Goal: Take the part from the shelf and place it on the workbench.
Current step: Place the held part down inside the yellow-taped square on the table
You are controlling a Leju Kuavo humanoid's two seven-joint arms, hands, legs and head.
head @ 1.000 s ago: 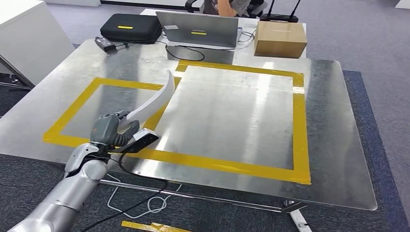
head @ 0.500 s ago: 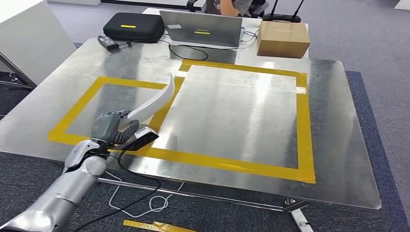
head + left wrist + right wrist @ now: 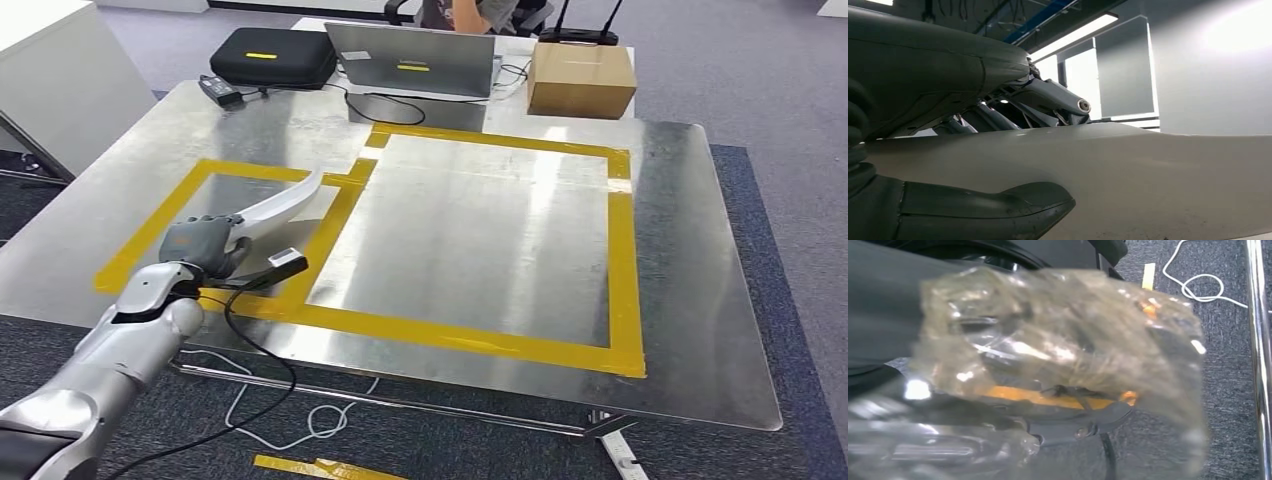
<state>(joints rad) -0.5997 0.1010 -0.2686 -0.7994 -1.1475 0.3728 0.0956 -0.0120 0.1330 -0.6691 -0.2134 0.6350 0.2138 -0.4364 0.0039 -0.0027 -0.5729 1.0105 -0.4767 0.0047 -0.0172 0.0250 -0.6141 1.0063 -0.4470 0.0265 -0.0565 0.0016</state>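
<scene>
The left robot hand (image 3: 203, 243) is clamped on one end of the curved white part (image 3: 283, 203). The part extends forward and tilted upward above the smaller yellow tape frame (image 3: 150, 240) on the metal tabletop (image 3: 690, 250). In the left wrist view, the fingers (image 3: 1048, 97) and thumb grip the part (image 3: 1128, 170) from opposite sides. The state of the right robot hand cannot be determined.

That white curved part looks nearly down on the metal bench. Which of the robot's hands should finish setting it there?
The left. The left hand already holds the white curved part over the smaller yellow-taped rectangle on the workbench, so it probably only needs to lower and let go. The right hand's state cannot be told.
</scene>
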